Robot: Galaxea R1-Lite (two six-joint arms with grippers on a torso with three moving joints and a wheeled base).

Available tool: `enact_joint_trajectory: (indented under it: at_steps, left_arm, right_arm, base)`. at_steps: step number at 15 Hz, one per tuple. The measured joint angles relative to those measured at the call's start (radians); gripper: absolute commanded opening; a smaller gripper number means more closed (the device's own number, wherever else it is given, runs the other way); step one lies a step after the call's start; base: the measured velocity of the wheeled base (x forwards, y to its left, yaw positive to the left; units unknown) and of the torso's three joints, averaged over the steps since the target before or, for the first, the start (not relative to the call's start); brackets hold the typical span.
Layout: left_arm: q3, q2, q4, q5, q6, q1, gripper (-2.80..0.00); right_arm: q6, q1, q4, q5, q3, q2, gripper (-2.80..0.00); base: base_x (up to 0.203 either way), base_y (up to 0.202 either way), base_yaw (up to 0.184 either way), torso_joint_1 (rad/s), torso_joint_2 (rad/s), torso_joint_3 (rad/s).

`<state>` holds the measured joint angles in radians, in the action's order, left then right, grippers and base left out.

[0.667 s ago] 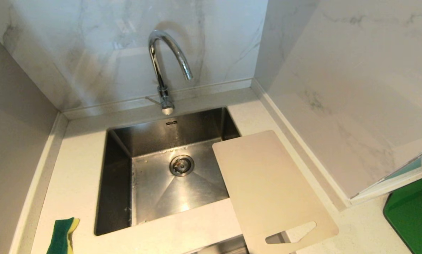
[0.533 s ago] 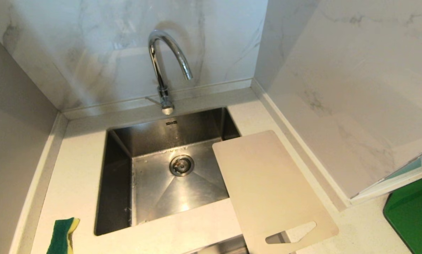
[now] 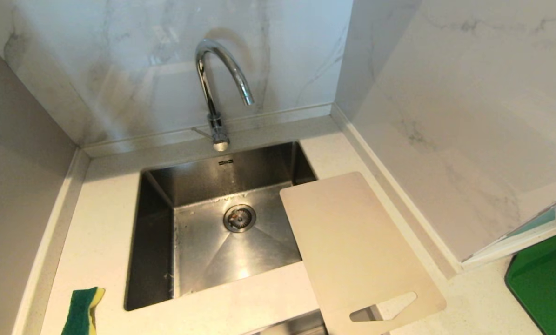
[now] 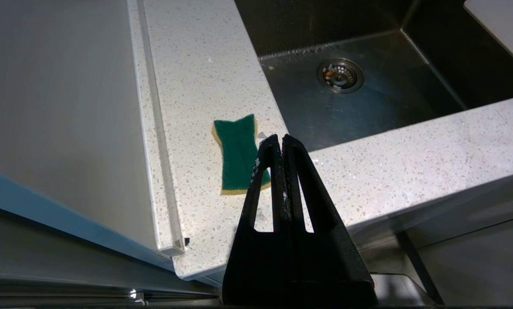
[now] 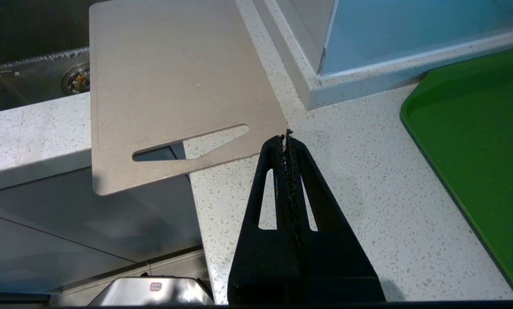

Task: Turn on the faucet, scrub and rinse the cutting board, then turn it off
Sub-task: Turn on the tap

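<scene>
The chrome gooseneck faucet (image 3: 217, 88) rises behind the steel sink (image 3: 157, 251), its thin lever pointing left at its base; no water runs. The beige cutting board (image 3: 352, 246) (image 5: 170, 73) lies flat over the sink's right rim, its slotted handle end overhanging the counter's front edge. Neither arm appears in the head view. My left gripper (image 4: 280, 138) hangs shut and empty above the counter's front edge, just right of a green-and-yellow sponge (image 4: 238, 152) (image 3: 83, 311). My right gripper (image 5: 285, 138) hangs shut and empty just off the board's near right corner.
Marble walls close in the counter at the back and right, a plain grey panel at the left. A green tray (image 3: 545, 284) (image 5: 479, 124) lies on the counter at the far right, past the right wall's end. The sink drain (image 3: 239, 217) sits mid-basin.
</scene>
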<state>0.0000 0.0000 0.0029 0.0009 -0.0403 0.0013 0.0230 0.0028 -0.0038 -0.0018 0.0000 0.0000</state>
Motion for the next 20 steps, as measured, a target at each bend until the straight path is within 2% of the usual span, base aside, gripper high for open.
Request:
enact_joint_trajectory:
  at_steps: [13,18,20]
  left_arm:
    - [0.0,0.0,-0.001,-0.001,0.003,0.0,-2.8]
    - [-0.002,0.007,0.002,0.0,0.044,0.0,-2.8]
    - [-0.037,0.024,0.012,-0.001,0.045,0.0,-2.8]
  right_arm:
    - [0.0,0.0,0.0,0.0,0.0,0.0,-2.8]
    - [0.0,0.0,0.0,0.0,0.0,0.0,-2.8]
    - [0.0,0.0,0.0,0.0,0.0,0.0,-2.8]
  base:
    - [0.0,0.0,0.0,0.0,0.0,0.0]
    - [0.0,0.0,0.0,0.0,0.0,0.0]
    - [0.0,0.0,0.0,0.0,0.0,0.0]
